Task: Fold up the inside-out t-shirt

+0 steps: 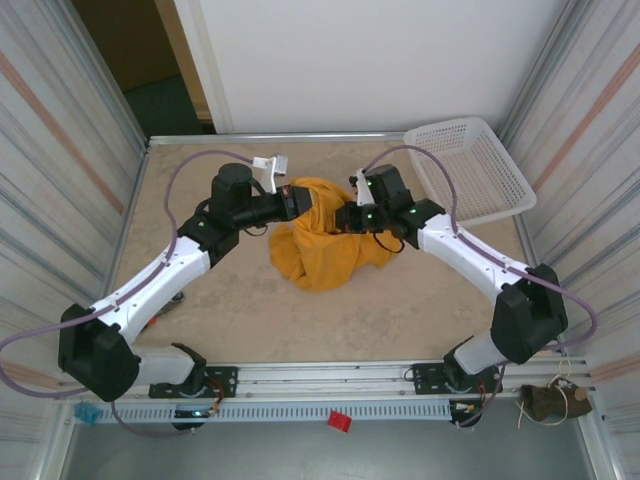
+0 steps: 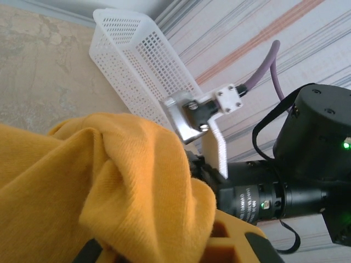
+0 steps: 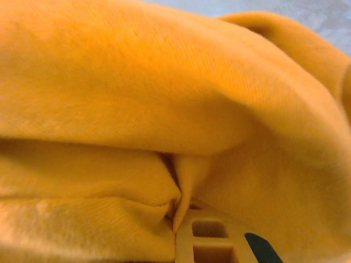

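Observation:
The inside-out t-shirt (image 1: 325, 248) is a mustard-yellow bundle in the middle of the table, lifted at its top and trailing down onto the surface. My left gripper (image 1: 298, 202) is shut on its upper left edge. In the left wrist view the cloth (image 2: 109, 181) drapes over the jaws and covers one finger; the other finger (image 2: 236, 241) shows beside it. My right gripper (image 1: 347, 217) is shut on the shirt's upper right part, close to the left one. In the right wrist view, folds of the shirt (image 3: 164, 98) run into the pinch at one finger (image 3: 214, 241).
A white perforated basket (image 1: 470, 165) stands at the back right corner, also seen as the basket (image 2: 142, 60) behind the right arm's wrist (image 2: 312, 164). Striped walls close in both sides. A small red piece (image 1: 340, 420) lies on the front rail.

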{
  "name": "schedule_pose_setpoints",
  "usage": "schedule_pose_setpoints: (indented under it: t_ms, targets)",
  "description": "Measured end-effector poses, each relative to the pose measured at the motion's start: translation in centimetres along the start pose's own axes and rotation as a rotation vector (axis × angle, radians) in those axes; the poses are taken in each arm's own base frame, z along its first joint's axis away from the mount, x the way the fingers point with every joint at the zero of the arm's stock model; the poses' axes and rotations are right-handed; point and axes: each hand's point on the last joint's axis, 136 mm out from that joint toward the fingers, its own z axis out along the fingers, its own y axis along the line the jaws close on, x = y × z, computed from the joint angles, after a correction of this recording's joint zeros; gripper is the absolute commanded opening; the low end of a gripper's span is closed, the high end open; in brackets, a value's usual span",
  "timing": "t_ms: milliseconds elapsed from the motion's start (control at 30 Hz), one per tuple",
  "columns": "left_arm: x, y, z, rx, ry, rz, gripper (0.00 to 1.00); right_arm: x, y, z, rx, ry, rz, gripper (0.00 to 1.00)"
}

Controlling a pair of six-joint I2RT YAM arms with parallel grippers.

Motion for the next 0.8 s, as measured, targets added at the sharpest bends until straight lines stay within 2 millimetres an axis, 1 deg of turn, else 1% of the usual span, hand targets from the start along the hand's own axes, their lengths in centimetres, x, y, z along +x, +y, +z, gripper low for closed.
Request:
schedule_pose_setpoints:
  t_ms: [67,100,167,200,233,267,333,367,400,433,467,500,533,600,667,733,800]
  targets:
    - [-0.5,1.3,-0.4,-0.022,-0.027,-0.013,0.0,-1.3,0.9,-2.0,-0.091,-0.031,0.004,0.0]
    - [-0.6,2.1,-0.6,-0.039,-0.039,-0.02,0.0,-2.0,1.7,-3.3,-0.148,-0.055,-0.004,0.0]
    - [-0.5,4.1,-0.8,-0.077,-0.053,-0.04,0.0,-3.3,3.7,-6.5,-0.28,-0.118,-0.047,0.0]
    - [-0.3,5.2,-0.8,-0.1,-0.053,-0.052,0.0,-3.7,5.0,-8.3,-0.349,-0.152,-0.082,0.0]
    - [0.0,5.9,-0.7,-0.111,-0.049,-0.06,0.0,-3.8,6.5,-9.9,-0.422,-0.181,-0.12,0.0]
    - [0.3,6.2,-0.4,-0.11,-0.043,-0.063,0.0,-3.8,7.8,-11.2,-0.482,-0.198,-0.153,0.0]
    - [0.7,5.8,0.3,-0.079,-0.029,-0.051,0.0,-3.5,10.0,-12.9,-0.595,-0.206,-0.201,0.0]
    - [0.8,5.5,0.6,-0.066,-0.026,-0.042,0.0,-3.4,10.4,-13.1,-0.63,-0.202,-0.206,0.0]
    - [0.8,5.4,0.7,-0.061,-0.028,-0.035,0.11,-3.5,10.6,-13.1,-0.661,-0.196,-0.208,0.0]
    - [0.7,5.6,0.7,-0.065,-0.028,-0.027,0.26,-3.5,10.7,-12.9,-0.683,-0.188,-0.205,0.0]
    - [0.8,5.8,0.7,-0.073,-0.027,-0.013,0.37,-3.6,10.5,-12.5,-0.694,-0.179,-0.196,0.0]
    - [0.9,6.2,0.7,-0.094,-0.025,-0.007,0.47,-3.7,10.2,-12.2,-0.704,-0.173,-0.192,0.0]
    - [1.0,6.7,0.5,-0.118,-0.024,0.004,0.53,-3.8,9.9,-12.0,-0.707,-0.171,-0.182,0.0]
    - [1.1,7.1,-0.1,-0.165,-0.025,0.041,0.58,-4.2,9.2,-11.7,-0.709,-0.171,-0.173,0.0]
    - [1.1,6.6,-1.0,-0.197,-0.035,0.11,0.59,-4.5,8.5,-11.5,-0.711,-0.169,-0.161,0.0]
    - [1.1,4.8,-2.0,-0.195,-0.046,0.205,0.59,-4.7,8.2,-11.4,-0.715,-0.165,-0.159,0.0]
    - [1.3,2.7,-2.4,-0.167,-0.046,0.296,0.57,-4.6,8.2,-11.2,-0.725,-0.155,-0.164,0.0]
